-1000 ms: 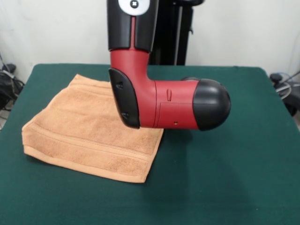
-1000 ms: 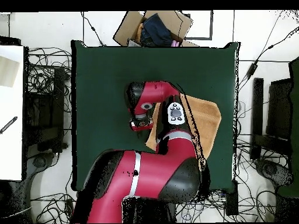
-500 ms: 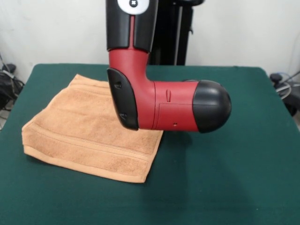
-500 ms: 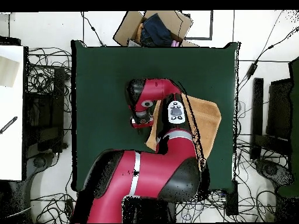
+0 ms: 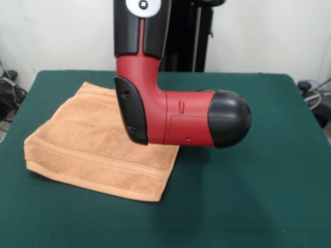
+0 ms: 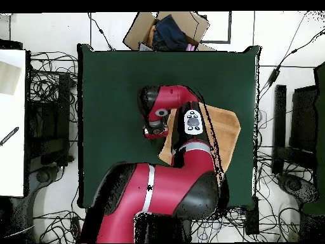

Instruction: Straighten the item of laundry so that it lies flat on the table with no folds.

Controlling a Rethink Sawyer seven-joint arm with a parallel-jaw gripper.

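Now I see the towel (image 5: 98, 150) folded double at the table's (image 5: 248, 206) nine o'clock side; three o'clock lies open. Arm (image 5: 170, 121) overhangs it; gripper state unclear.

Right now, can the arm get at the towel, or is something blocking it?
Probably yes. The towel lies folded on the table with nothing on top of it, and the arm already hangs over its edge. The gripper itself can't be made out, so I can't judge its approach.
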